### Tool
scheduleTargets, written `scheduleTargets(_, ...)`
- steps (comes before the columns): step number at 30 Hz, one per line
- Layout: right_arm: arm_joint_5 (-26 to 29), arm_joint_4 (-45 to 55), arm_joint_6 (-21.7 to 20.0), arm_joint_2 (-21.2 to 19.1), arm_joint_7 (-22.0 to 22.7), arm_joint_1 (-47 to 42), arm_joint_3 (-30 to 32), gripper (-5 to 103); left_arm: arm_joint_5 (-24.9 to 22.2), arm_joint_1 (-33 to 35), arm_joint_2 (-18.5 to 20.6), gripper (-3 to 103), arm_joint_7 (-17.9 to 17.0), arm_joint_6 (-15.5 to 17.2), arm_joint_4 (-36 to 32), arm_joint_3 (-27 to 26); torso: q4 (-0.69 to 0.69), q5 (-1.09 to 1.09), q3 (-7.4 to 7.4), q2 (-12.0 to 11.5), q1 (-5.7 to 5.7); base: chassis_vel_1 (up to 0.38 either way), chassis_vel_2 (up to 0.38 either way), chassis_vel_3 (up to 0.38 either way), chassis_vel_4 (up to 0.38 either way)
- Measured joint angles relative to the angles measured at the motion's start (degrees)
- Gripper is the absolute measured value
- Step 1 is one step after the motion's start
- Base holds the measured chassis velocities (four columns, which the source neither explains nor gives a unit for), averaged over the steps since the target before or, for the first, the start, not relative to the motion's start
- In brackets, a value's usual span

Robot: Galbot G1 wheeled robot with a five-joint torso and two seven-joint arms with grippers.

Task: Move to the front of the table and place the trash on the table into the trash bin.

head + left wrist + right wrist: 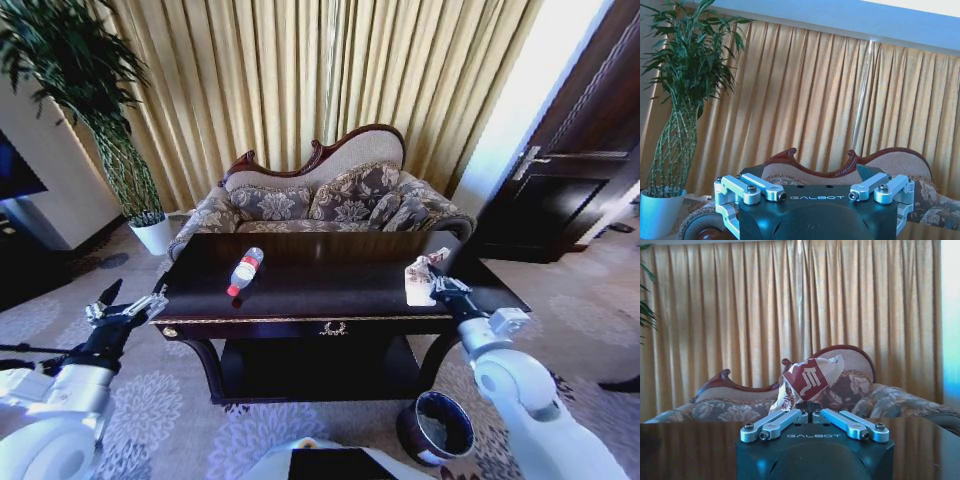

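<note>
A furnished sitting room, hotel-like, is indicated: an ornate carved-wood sofa point(320, 195) with floral upholstery set before floor-length gold curtains point(300, 80), patterned carpet point(150, 410) laid underfoot, a tall potted plant point(110, 130) placed in the corner, a dark panelled door point(570, 170) seen alongside.

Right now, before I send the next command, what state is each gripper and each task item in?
Right gripper: shut on the crumpled wrapper, at the table's right end.
Left gripper: open, holding nothing, off the table's left end.
Plastic bottle: lying on its side on the table, capped.
Table: bottle on its top.
Trash bin: upright on the floor at the table's front right, mouth open.
</note>
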Motion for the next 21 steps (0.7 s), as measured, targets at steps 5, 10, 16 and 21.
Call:
scheduleTargets(5,0.05,0.49,-0.47,0.09,0.04,0.57,-1.29,0,0.12,-0.11,0.32,100,-0.11,0.68,0.00,0.31,-0.02,0.00,0.01,0.00,0.01,0.000,0.000,0.000,0.000)
scheduleTargets(10,-0.02,0.29,-0.58,0.14,0.05,1.01,-1.95,0,0.16,-0.06,0.38,100,-0.29,0.80,0.00,0.42,-0.01,0.01,0.01,-0.01,0.01,0.093,-0.089,-0.086,0.084)
scheduleTargets(16,-0.01,-0.06,-0.60,0.22,0.06,0.67,-1.73,0,0.37,-0.28,0.33,100,-0.30,0.80,0.00,1.15,-0.01,0.01,0.01,-0.01,0.01,0.164,-0.168,-0.171,0.176)
scheduleTargets(21,-0.01,-0.32,-0.57,0.31,0.08,0.30,-1.56,0,0.44,-0.44,0.33,100,-0.30,0.80,0.00,1.52,-0.02,0.02,-0.01,0.01,-0.01,0.217,-0.198,-0.185,0.203)
